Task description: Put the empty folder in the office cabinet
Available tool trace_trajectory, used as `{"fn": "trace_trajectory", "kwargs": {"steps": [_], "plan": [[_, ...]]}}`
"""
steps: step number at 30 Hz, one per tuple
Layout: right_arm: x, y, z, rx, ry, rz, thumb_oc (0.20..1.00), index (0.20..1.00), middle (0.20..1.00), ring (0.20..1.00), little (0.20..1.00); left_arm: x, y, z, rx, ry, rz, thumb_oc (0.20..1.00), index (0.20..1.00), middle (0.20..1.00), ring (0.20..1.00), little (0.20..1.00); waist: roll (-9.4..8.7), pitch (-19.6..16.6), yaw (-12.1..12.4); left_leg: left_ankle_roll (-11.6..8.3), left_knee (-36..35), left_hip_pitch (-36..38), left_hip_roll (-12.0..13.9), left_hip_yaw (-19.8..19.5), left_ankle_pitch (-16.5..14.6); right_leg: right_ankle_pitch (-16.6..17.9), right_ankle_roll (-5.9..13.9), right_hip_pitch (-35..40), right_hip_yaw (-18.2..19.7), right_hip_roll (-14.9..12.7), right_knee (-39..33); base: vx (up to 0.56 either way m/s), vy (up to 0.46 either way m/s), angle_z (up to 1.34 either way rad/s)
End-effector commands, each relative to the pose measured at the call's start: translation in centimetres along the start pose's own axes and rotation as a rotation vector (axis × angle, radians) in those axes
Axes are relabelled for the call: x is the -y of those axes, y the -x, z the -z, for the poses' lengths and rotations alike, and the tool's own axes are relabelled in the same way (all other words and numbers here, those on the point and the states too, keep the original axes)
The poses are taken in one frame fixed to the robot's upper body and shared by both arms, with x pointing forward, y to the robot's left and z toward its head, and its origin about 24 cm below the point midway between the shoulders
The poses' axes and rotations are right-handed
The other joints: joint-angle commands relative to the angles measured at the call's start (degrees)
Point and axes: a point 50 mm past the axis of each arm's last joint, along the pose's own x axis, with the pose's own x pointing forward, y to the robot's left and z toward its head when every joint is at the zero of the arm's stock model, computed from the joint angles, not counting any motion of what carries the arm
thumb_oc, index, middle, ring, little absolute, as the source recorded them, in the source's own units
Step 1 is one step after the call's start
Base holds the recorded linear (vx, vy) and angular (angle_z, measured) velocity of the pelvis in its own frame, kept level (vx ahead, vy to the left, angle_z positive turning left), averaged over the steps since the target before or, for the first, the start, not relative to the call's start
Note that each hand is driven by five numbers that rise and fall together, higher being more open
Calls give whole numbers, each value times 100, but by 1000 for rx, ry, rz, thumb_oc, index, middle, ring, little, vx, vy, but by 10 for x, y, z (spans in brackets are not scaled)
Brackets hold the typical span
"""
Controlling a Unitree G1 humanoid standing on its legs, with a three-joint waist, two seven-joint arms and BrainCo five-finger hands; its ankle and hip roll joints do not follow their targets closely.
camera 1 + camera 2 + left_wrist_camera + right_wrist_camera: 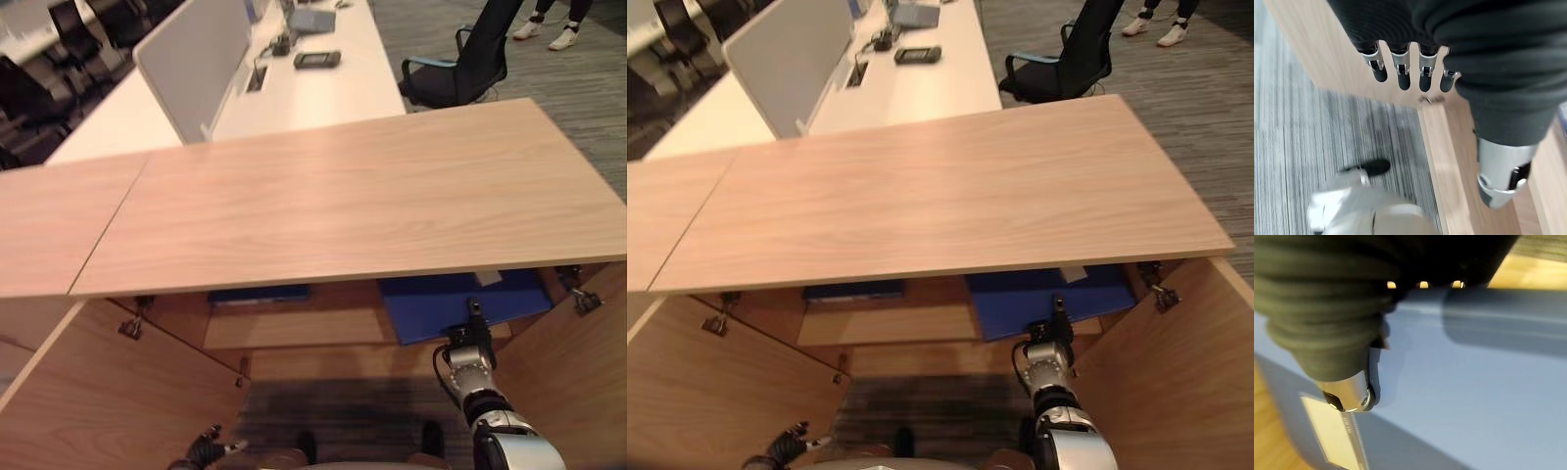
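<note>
blue and stiff-looking, the folder (453,304) is held at the right of the cabinet shelf (294,330) under the wooden top (343,196), likely light and best gripped at its near edge, right hand (1347,391) closed on it, left hand (1400,68) hanging relaxed.

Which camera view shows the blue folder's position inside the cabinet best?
The left eye view: the blue folder is held over the cabinet shelf under the wooden top, with the right hand at its near edge. The right eye view matches. The right wrist view shows its blue surface close up, without surroundings.
</note>
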Motion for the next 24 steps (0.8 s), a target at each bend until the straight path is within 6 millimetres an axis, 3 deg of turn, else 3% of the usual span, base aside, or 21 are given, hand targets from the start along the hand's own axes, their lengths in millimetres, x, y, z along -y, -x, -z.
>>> {"fn": "trace_trajectory", "kwargs": {"steps": [1,5,6,8,11,14,17,20,24], "plan": [[-45,-3,-57,218,-110,-170,200,200,200,200,200,-49,1,-13,22,-76,-116,1000,1000,1000,1000,1000,-547,11,55,-221,37,-118,-201,-301,-302,-271,281,-80,55,-440,154,39,-226,24],[-49,-5,-67,243,-108,-176,200,200,200,200,200,-39,0,-15,33,-79,-80,1000,1000,1000,1000,1000,-403,-32,94,-366,37,-170,95,-528,-148,-607,87,106,-4,-95,90,57,-203,19],[-50,-6,-77,272,-116,-177,200,200,200,200,200,-36,-1,-20,50,-82,-62,1000,1000,1000,1000,1000,-353,-6,133,-430,98,-205,191,-632,-61,-735,-3,249,-89,11,73,64,-170,20],[-51,-6,-84,290,-120,-175,200,200,200,200,200,-32,-2,-23,58,-90,-48,1000,1000,1000,1000,1000,-328,34,126,-458,157,-253,204,-669,-7,-780,-30,332,-199,8,66,12,-98,25],[-49,-7,-100,331,-129,-163,200,200,200,200,200,-25,-4,-27,71,-128,-9,1000,1000,1000,1000,1000,-299,62,57,-458,255,-414,163,-346,60,-881,-52,522,-577,-81,43,-1,-36,43],[-54,-7,-111,355,-112,-171,200,200,200,200,200,-22,-3,-24,66,-164,20,1000,1000,1000,1000,1000,-239,44,42,-466,225,-418,134,-214,94,-904,-48,587,-693,-106,43,52,5,37],[-73,-7,-121,373,-87,-201,200,200,200,200,200,-19,-1,-19,52,-211,49,1000,1000,1000,1000,1000,-181,13,79,-455,112,-395,112,-228,128,-888,-39,584,-746,-73,43,66,8,7],[-116,-3,-145,408,-100,-269,200,200,200,200,200,-24,1,-17,51,-237,50,1000,1000,1000,1000,1000,-165,77,189,-429,37,-472,59,-224,110,-828,-17,438,-772,-104,59,38,42,8],[-139,2,-173,449,-147,-286,200,200,200,200,200,-25,1,-21,66,-236,53,1000,1000,1000,1000,1000,-138,166,306,-414,38,-574,6,-275,120,-805,3,345,-803,-149,78,2,41,6]]}}
